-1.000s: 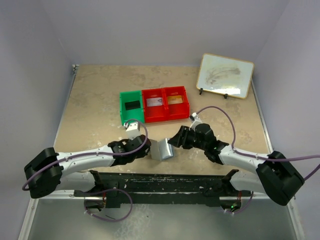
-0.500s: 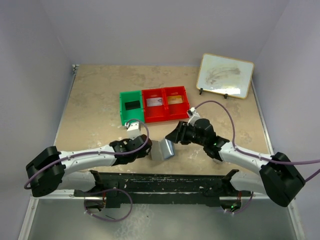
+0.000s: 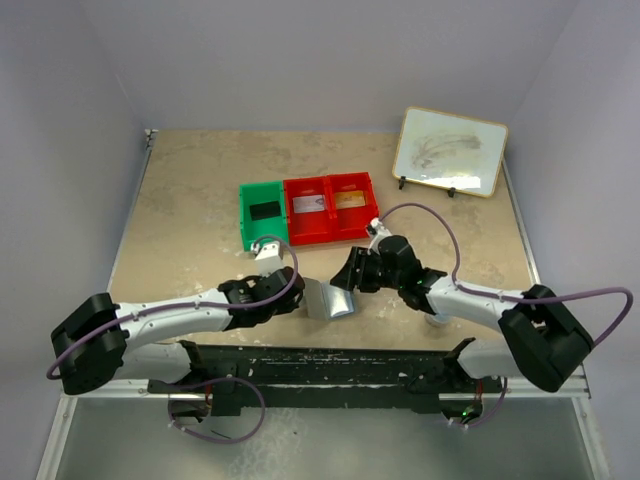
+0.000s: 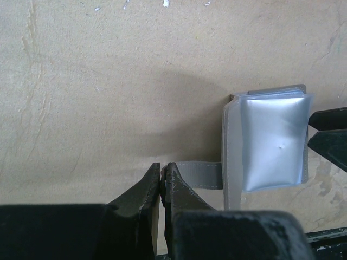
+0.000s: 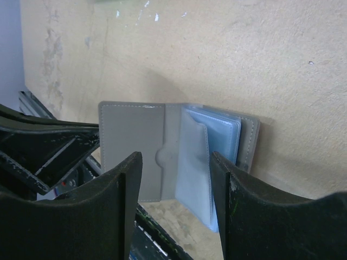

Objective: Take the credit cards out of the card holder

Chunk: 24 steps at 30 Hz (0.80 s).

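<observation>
Holder (image 5: 130,141) lower edge hidden behind right gripper (image 5: 174,160) fingers; sleeve contents too unclear to tell. Cover edge hidden between left gripper (image 4: 162,168) tips. Items in bins (image 3: 328,190) beyond both grippers: too small.

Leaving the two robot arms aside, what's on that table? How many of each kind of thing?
Green plastic bin: 1
Red plastic bins: 2
Small flat cards in the bins, black, white, gold: 3
Grey card holder, lying open: 1
Framed whiteboard: 1
Round whitish container, partly under the right arm: 1
Total: 9
</observation>
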{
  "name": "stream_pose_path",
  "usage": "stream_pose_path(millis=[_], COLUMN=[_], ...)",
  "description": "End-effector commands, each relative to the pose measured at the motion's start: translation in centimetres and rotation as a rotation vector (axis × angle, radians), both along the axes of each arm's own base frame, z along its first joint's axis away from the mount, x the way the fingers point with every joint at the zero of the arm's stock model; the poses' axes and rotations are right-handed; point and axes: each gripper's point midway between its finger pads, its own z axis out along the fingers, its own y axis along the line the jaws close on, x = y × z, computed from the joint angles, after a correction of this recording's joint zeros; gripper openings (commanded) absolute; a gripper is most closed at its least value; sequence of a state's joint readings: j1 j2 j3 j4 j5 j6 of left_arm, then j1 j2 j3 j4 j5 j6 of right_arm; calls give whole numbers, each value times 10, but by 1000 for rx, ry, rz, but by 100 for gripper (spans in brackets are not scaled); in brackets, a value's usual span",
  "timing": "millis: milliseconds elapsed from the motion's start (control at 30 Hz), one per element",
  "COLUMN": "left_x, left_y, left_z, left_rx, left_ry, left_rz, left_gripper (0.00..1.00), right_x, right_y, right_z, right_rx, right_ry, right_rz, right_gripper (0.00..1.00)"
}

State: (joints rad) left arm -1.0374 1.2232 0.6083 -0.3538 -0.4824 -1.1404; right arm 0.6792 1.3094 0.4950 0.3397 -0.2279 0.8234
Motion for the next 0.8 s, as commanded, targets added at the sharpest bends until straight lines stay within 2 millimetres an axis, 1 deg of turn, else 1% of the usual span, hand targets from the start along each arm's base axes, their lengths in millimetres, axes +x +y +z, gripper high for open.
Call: stream_pose_path(millis=[0, 133, 300, 367, 500, 600, 667, 767], left_x=[7, 9, 9, 9, 9, 9, 10, 9], left_y=[-16, -18, -20, -20, -18, -18, -18, -17], left_z=[16, 18, 19, 20, 21, 20, 20, 18], left_rx=[-41, -51, -52, -52, -47, -47, -46, -44], left_ry=[-31, -35, -35, -35, -38, -39, -39, -37], left_rz=[-19, -21, -24, -24, -21, -20, -18, -13], left_gripper=[0, 0, 0, 0, 0, 0, 0, 0], right_x=[13, 14, 14, 11, 5, 7, 2, -4], right_y=[11, 15, 13, 14, 25, 35, 43, 48], right_z=[24, 23, 12, 14, 22, 23, 24, 29], right_rx=[27, 20, 0, 18, 76, 110, 162, 225], right_ry=[-73, -78, -52, -56, -51, -50, -32, -29], right_rz=[37, 60, 46, 63, 117, 153, 185, 211], right_gripper=[56, 56, 56, 56, 56, 55, 55, 55])
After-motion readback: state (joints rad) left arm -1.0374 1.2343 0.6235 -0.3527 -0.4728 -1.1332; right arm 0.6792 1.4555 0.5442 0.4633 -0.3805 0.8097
